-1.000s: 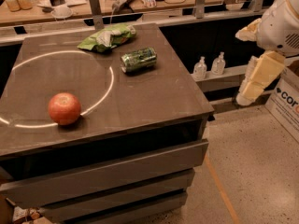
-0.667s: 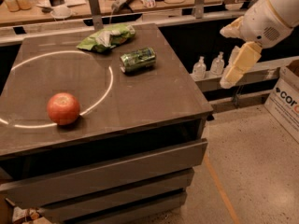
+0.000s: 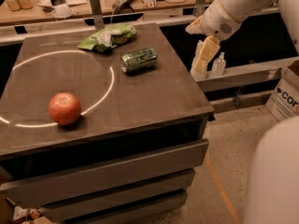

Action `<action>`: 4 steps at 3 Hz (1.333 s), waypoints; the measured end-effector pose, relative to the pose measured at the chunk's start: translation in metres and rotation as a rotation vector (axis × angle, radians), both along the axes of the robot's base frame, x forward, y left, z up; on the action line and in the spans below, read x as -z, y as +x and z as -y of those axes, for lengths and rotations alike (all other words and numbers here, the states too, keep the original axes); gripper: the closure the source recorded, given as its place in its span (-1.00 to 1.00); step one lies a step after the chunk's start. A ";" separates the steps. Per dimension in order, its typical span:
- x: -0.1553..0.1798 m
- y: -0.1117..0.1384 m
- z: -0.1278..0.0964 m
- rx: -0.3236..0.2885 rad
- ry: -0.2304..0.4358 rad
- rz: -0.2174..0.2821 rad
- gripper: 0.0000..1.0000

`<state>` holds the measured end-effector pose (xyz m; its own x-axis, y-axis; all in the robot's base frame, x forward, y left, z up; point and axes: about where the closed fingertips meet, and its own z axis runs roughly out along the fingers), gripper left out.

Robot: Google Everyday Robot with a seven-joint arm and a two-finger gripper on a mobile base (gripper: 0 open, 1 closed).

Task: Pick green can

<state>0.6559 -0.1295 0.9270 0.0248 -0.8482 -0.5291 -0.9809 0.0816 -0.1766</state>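
1. The green can [image 3: 138, 59] lies on its side on the dark table [image 3: 159, 101], at about 1 o'clock from the tabletop's middle, with one silver end turned toward the left front.
2. The gripper [image 3: 201, 67] hangs pointing downward off the table's right edge, at about 3 o'clock from the can and well apart from it. It is open, and it holds nothing.
3. A light-green chip bag [image 3: 108, 36] rests near the can, at about 11 o'clock from it.
4. A red apple [image 3: 64, 108] sits at about 8 o'clock from the can, on a pale ring of light [image 3: 110, 82].
5. A small clear bottle [image 3: 218, 63] stands on a ledge just beside the gripper, at its 3 o'clock.
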 end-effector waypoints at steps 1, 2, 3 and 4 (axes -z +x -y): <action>0.008 0.030 -0.037 -0.082 -0.036 0.014 -1.00; 0.016 0.051 -0.071 -0.155 -0.094 0.035 -1.00; 0.029 0.067 -0.110 -0.237 -0.190 0.053 -1.00; 0.038 0.074 -0.131 -0.285 -0.246 0.061 -1.00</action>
